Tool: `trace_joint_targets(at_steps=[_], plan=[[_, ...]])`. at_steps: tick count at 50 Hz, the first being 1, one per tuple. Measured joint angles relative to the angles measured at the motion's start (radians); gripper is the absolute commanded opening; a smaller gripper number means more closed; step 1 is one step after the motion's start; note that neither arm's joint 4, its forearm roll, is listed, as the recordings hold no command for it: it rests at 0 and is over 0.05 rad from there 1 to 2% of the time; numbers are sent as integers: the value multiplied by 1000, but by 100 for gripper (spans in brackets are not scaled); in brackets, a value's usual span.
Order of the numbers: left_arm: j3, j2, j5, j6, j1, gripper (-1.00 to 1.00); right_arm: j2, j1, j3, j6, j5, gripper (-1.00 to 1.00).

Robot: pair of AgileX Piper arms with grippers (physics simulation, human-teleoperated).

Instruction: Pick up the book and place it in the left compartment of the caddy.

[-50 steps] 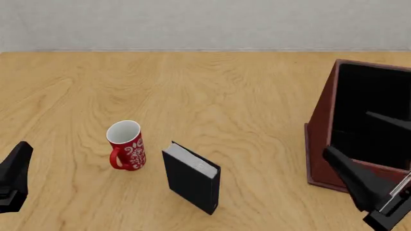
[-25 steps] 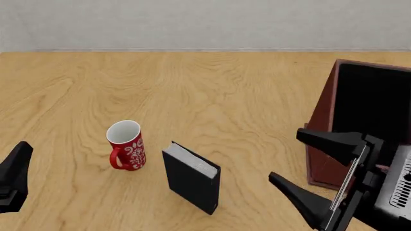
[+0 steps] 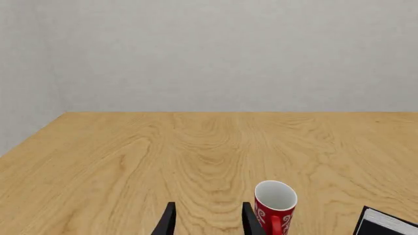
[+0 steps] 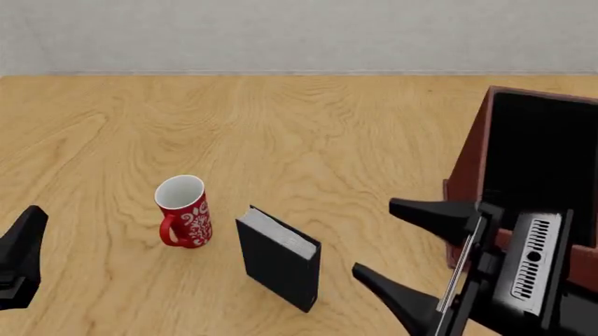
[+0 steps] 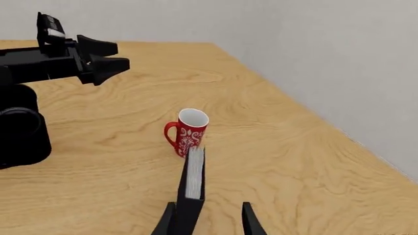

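The black book (image 4: 279, 266) stands upright on the table, white page edges up, just right of the red mug (image 4: 184, 211). My right gripper (image 4: 372, 236) is open and points left at the book, a short gap away, with nothing between its fingers. In the right wrist view the book (image 5: 191, 183) rises straight ahead, in line with one finger (image 5: 168, 221). The dark red caddy (image 4: 470, 175) stands at the right edge, and my right arm covers its lower part. My left gripper (image 4: 28, 231) rests open at the far left, well clear of the mug (image 3: 274, 203).
The left arm's base (image 5: 23, 132) and the left gripper (image 5: 121, 55) show beyond the mug in the right wrist view. Bare wooden table (image 4: 299, 140) stretches to the grey back wall. The caddy's tall left wall stands close behind my right gripper.
My right gripper has swung left from in front of the caddy towards the book, its two fingers now spread in view. The left gripper, book and mug have not moved.
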Motion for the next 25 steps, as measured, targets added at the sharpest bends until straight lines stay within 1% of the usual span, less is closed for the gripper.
trace_joint_targets(at_steps=[20, 25], plan=[[0, 0, 0, 0, 0, 100, 188, -1, 35, 50, -208, 100], [0, 0, 0, 0, 0, 100, 243, 1, 38, 55, -263, 100]])
